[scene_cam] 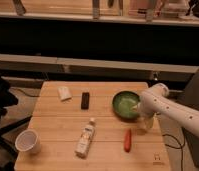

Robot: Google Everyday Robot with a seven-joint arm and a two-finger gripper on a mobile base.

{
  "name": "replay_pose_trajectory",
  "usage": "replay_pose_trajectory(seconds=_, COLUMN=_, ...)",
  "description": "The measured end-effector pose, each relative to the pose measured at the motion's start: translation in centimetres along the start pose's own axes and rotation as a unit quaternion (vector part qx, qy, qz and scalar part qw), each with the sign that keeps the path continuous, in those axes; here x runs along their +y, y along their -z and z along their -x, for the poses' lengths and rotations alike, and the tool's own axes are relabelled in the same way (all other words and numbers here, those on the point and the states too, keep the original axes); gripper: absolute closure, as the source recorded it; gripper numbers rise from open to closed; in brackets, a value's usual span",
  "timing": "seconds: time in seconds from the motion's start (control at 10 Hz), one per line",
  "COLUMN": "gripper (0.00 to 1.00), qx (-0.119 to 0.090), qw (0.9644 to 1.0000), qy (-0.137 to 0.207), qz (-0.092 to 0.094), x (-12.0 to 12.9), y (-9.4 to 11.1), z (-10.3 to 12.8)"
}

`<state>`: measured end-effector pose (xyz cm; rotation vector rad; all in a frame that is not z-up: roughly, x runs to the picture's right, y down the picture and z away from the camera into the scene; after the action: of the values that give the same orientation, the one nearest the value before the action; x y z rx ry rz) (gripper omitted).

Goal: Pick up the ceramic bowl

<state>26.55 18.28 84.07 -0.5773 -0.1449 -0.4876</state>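
Observation:
The ceramic bowl (124, 104) is a round shallow green bowl with a darker rim, on the right side of the wooden table (53, 125). My white arm (173, 110) reaches in from the right edge. My gripper (144, 123) hangs down just beside the bowl's right front rim, close to the table top.
A white paper cup (27, 141) stands at the front left corner. A white bottle (85, 139) lies mid-front, a red-orange carrot-like item (127, 140) to its right. A black block (85, 100) and a white packet (65, 93) lie at the back. A dark chair (0, 105) is left.

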Motion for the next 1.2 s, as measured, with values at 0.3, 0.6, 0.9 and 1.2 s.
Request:
replay_pose_trajectory(seconds=0.3, gripper=0.20, qx=0.000, qw=1.0000, qy=0.003, qz=0.002, x=0.23, y=-0.22, z=-0.29)
replay_pose_trajectory(seconds=0.6, gripper=0.20, qx=-0.002, qw=1.0000, qy=0.004, qz=0.003, x=0.32, y=-0.37, z=-0.42)
replay_pose_trajectory(seconds=0.9, gripper=0.20, qx=-0.001, qw=1.0000, qy=0.007, qz=0.004, x=0.41, y=-0.50, z=-0.68)
replay_pose_trajectory(seconds=1.2, gripper=0.20, qx=-0.001, qw=0.9999, qy=0.008, qz=0.006, x=0.59, y=-0.65, z=-0.92)
